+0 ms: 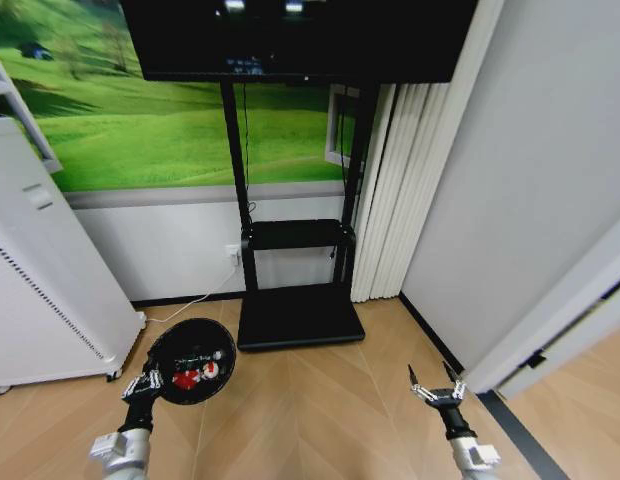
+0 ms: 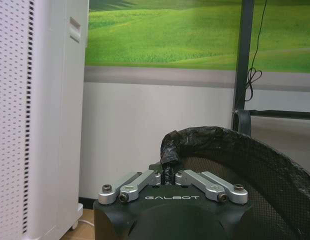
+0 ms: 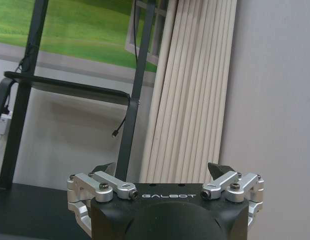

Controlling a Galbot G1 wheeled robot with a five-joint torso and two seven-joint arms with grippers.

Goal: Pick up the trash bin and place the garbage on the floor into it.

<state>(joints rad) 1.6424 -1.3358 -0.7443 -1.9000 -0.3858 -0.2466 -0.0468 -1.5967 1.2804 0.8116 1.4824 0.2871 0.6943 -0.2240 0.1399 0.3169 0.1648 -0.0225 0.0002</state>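
The trash bin (image 1: 190, 352), small, round and black, is seen from above at the lower left, held above the wood floor. My left gripper (image 1: 145, 383) is shut on its near rim; in the left wrist view the fingers pinch the crumpled black rim (image 2: 170, 161) and the mesh wall (image 2: 245, 170) curves away behind them. Garbage (image 1: 190, 378) lies inside the bin as red and white pieces. My right gripper (image 1: 437, 390) hangs open at the lower right over bare floor, its fingertips (image 3: 219, 170) spread wide with nothing between them.
A tall white perforated appliance (image 1: 40, 290) stands close to the left of the bin. A black TV stand (image 1: 298, 315) with a flat base is straight ahead by the wall. White folded panels (image 1: 390, 200) and a grey wall (image 1: 530, 200) close in the right side.
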